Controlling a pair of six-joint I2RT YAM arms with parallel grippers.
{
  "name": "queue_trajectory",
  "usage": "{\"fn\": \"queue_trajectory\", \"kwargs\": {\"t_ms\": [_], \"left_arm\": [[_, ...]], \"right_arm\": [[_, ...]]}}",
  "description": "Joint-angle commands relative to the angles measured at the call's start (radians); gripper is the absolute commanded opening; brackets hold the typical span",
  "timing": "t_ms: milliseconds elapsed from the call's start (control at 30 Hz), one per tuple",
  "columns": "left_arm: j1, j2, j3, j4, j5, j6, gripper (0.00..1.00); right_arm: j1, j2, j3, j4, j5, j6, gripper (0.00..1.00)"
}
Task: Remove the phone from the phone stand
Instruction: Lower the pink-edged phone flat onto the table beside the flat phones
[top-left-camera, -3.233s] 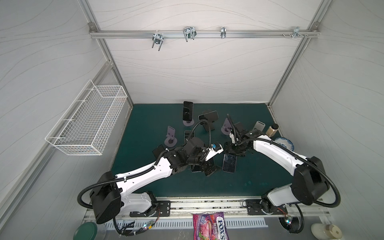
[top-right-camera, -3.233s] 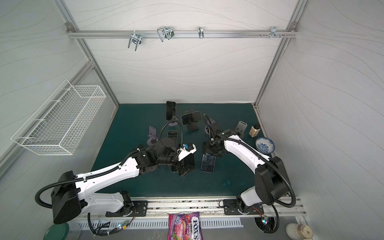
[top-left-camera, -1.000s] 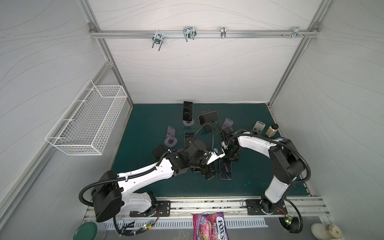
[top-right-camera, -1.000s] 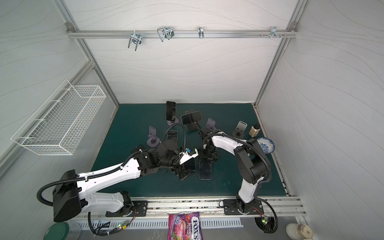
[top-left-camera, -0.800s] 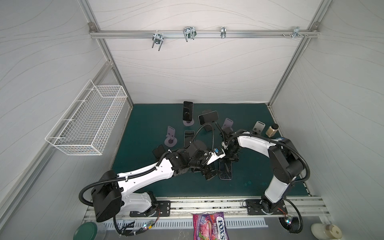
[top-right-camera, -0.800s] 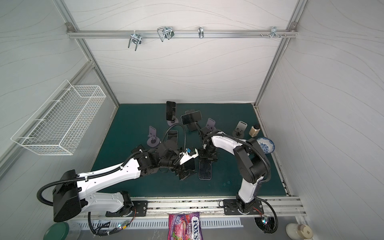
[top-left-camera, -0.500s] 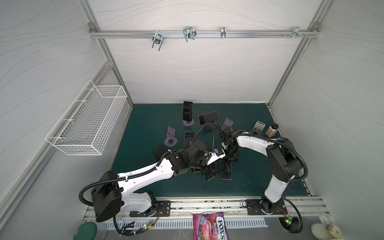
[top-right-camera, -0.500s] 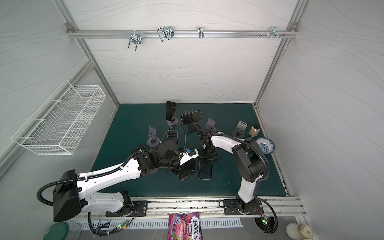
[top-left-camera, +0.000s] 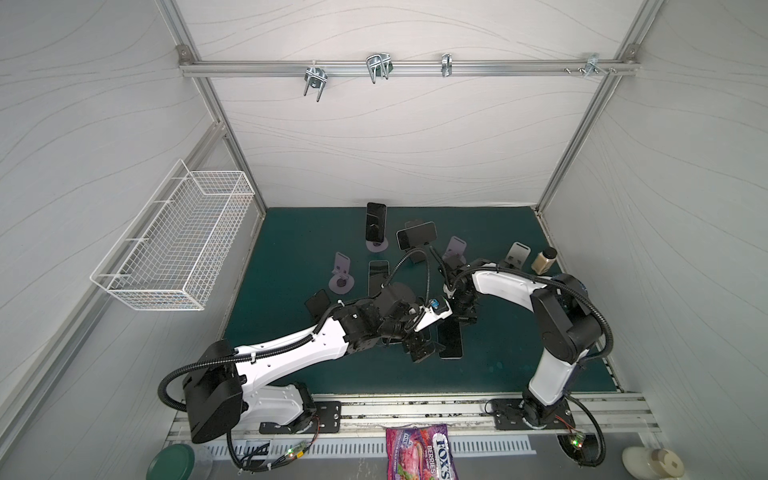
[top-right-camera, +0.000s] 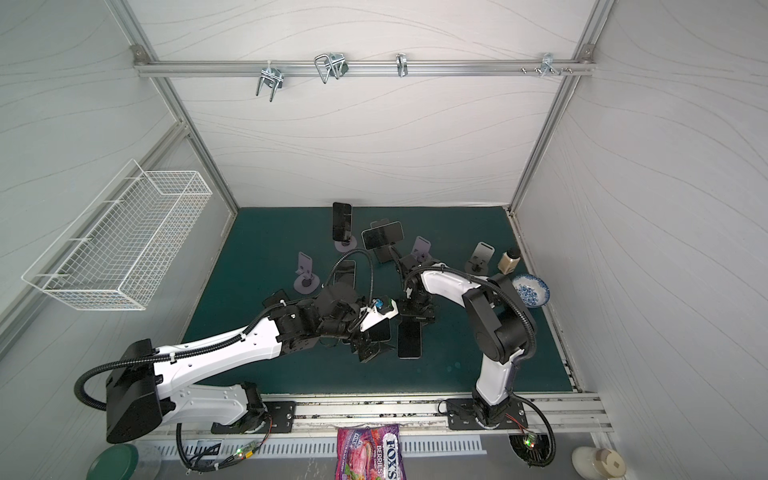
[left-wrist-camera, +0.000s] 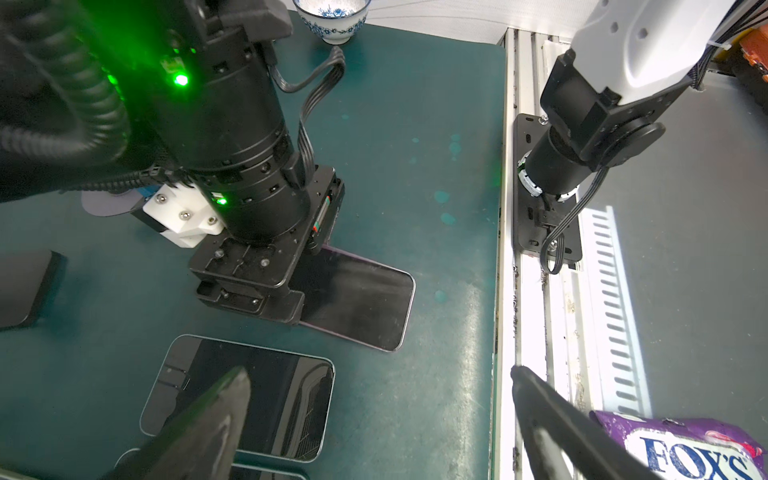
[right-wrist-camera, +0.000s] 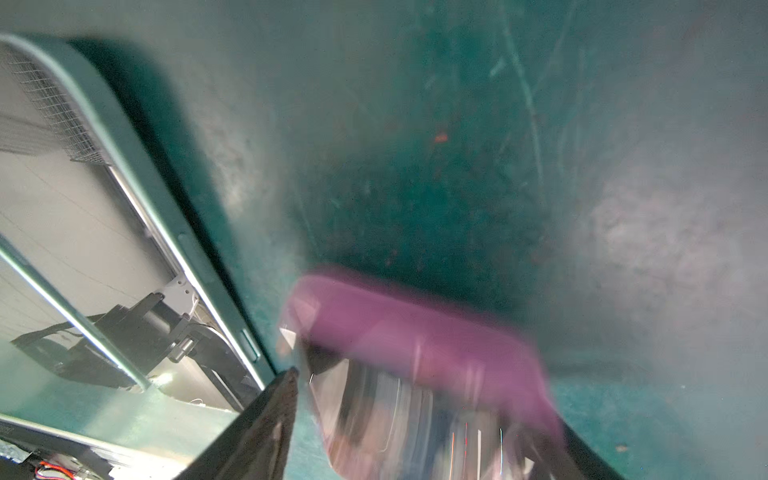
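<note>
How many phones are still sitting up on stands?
2: one upright phone at the back edge of the mat, and one sideways phone beside it. Others may be hidden.

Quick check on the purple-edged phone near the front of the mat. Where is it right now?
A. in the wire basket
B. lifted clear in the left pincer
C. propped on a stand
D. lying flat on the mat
D: the left wrist view shows the purple-edged phone lying screen-up, flat on the green mat. Both top views show it flat there too, not on any stand.
</note>
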Motion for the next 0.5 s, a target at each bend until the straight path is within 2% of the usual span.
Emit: {"fn": "queue_trajectory", "kwargs": {"t_ms": [0, 333, 467], "left_arm": [[-0.005, -0.011, 0.031, 0.025, -0.014, 0.030, 0.99], [-0.008, -0.007, 0.033, 0.019, -0.012, 0.033, 0.99], [-0.009, -0.008, 0.032, 0.018, -0.016, 0.036, 0.99]], "right_arm": [[0.008, 0.034, 0.009, -0.017, 0.003, 0.001, 0.79], [0.007, 0.035, 0.010, -0.023, 0.011, -0.001, 0.81], [0.008, 0.032, 0.017, -0.030, 0.010, -0.001, 0.87]]}}
